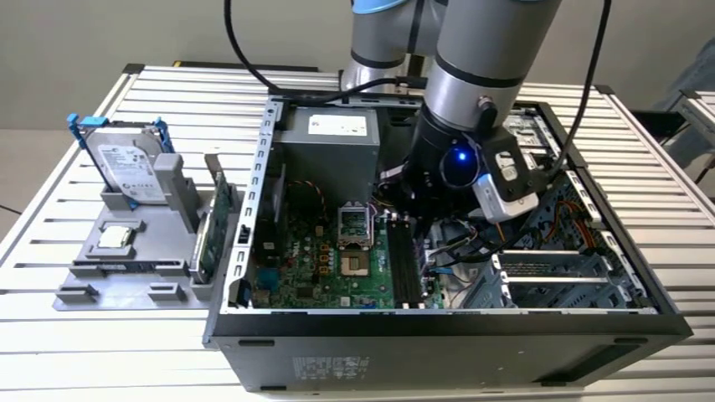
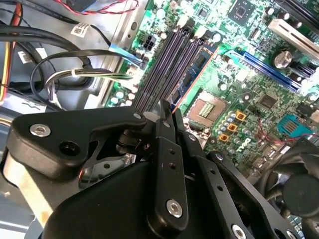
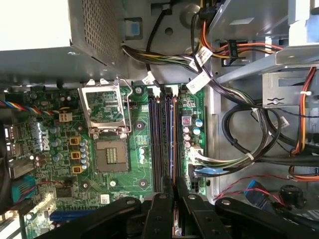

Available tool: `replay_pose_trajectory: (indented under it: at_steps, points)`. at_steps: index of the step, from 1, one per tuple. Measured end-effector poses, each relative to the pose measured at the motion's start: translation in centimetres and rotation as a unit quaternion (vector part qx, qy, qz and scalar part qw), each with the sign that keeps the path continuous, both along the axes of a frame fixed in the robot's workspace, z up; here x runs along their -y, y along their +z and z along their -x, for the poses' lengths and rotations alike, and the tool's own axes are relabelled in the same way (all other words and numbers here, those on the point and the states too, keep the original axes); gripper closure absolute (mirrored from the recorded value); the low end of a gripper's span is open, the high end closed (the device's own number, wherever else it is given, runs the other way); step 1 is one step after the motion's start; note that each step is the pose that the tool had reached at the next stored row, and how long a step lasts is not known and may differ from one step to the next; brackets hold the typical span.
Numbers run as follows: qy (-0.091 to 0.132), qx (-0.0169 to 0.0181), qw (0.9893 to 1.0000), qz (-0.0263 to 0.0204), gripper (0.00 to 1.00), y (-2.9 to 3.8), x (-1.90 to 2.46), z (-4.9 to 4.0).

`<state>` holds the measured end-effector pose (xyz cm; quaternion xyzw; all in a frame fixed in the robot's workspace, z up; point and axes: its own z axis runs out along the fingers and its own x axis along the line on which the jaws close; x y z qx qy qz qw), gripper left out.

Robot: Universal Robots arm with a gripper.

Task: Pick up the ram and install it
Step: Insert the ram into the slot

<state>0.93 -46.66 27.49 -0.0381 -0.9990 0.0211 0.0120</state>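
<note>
The gripper (image 3: pixel 174 191) sits low inside the open case (image 1: pixel 447 322), over the slots (image 3: pixel 164 144), with the ram (image 3: pixel 174 219) between its closed fingers. In the exterior view, the power supply (image 1: pixel 330 138) walls off 11 o'clock from the gripper; drive bays (image 1: pixel 570 272) and a cable bundle (image 3: pixel 239 144) crowd 4 o'clock. The CPU socket (image 3: pixel 110 149) side, at 8 o'clock, is low and open. Outside the case, at 9 o'clock, the rack (image 1: pixel 129 251) stands well apart.
</note>
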Motion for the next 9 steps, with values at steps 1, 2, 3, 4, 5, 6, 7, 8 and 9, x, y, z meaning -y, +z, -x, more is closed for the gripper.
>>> replay_pose_trajectory:
  at_steps: [1, 2, 3, 4, 5, 6, 7, 8, 9]
  points:
    - [0.0, -0.0006, 1.0, 0.0001, 1.0, -0.05, 0.0, 0.0]
    - [0.0, -0.001, 1.0, 0.0001, 1.0, -0.14, 0.0, 0.0]
    - [0.0, -0.0012, 1.0, 0.0001, 1.0, -0.23, 0.0, 0.0]
    - [0.0, -0.0016, 1.0, 0.0001, 1.0, -0.27, 0.0, 0.0]
    - [0.0, -0.002, 1.0, 0.0002, 1.0, -0.28, 0.01, 0.0]
    - [0.0, -0.0024, 1.0, 0.0001, 1.0, -0.31, 0.0, 0.0]
    - [0.0, -0.0027, 1.0, 0.0001, 1.0, -0.33, 0.0, 0.0]
    - [-0.001, -0.0031, 1.0, 0.0001, 1.0, -0.34, 0.0, 0.0]
    - [-0.001, -0.0034, 1.0, 0.0001, 1.0, -0.35, 0.0, 0.0]
